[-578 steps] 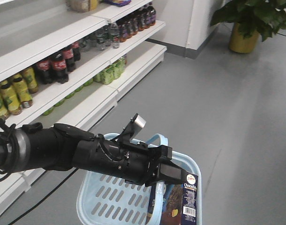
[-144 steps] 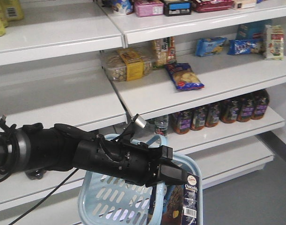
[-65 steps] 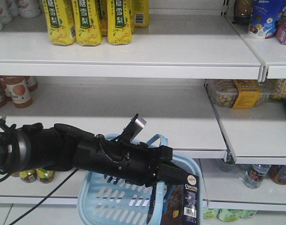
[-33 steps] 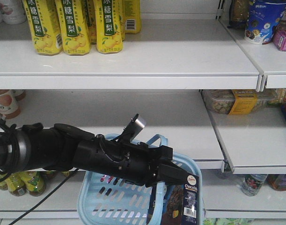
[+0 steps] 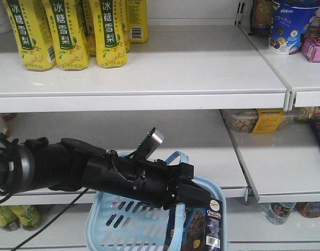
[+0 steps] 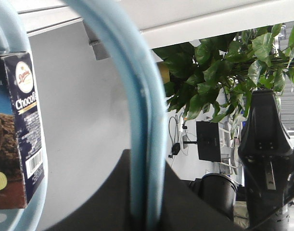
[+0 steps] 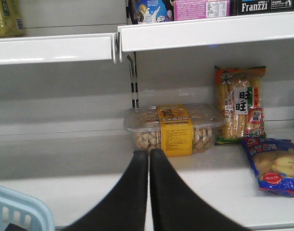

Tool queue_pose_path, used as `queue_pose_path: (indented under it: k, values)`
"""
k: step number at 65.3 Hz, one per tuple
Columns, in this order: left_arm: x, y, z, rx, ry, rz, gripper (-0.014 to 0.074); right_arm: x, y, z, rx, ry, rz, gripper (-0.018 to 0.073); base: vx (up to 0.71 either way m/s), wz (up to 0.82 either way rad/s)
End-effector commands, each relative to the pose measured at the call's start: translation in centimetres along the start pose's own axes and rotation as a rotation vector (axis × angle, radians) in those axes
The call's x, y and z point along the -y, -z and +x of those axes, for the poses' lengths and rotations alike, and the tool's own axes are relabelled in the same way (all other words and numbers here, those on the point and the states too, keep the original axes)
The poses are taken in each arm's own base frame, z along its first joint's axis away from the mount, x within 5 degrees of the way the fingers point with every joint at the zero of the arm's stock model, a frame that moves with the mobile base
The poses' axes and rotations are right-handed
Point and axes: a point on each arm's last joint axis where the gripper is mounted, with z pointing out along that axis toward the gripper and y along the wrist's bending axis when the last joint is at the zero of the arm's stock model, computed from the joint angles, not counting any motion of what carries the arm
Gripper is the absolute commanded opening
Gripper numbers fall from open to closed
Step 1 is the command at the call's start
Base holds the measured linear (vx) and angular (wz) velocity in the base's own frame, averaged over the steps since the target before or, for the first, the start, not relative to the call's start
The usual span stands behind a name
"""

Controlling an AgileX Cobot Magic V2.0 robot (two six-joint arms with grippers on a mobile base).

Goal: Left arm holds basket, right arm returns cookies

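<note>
The left hand [image 5: 200,197] gripped the basket [image 5: 105,222] by its handle; the right hand [image 7: 149,155], pressed closed and empty, faced open shelf [image 7: 65,159].

Bright, even light came from overhead. In the front view the white shelf boards [image 5: 165,68] gleamed, each throwing a soft grey shadow on the level below, darkest at the back. The left arm [image 5: 97,172], from 9 o'clock to centre, read as near-featureless black, with one glint on its silver tab [image 5: 156,137]. In the left wrist view the basket handle [image 6: 144,120], close to the lens, was blurred. The cookies box [image 6: 21,125] at 9 o'clock was slightly soft and the plant [image 6: 223,62] at 2 o'clock crisper. The right wrist view was dimmer and greyer. Glare streaked the shelf edge [image 7: 50,48] at 10 o'clock, and the right gripper [image 7: 149,154] at 6 o'clock was flat black.
</note>
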Motion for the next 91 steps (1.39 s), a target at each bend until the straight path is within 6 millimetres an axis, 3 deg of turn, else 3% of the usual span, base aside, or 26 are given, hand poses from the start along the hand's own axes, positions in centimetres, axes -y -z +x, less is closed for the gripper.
queue_pose_path:
  k: [1,91]
  values:
    - [3.24,1.00,-0.57,0.049,-0.015,0.135,-0.0006,-0.04,0.11,-0.62,0.083,0.009,-0.003,-0.0008,0.05,-0.03]
    - [3.24,1.00,-0.57,0.049,-0.015,0.135,-0.0006,-0.04,0.11,-0.62,0.083,0.009,-0.003,-0.0008,0.03,0.00]
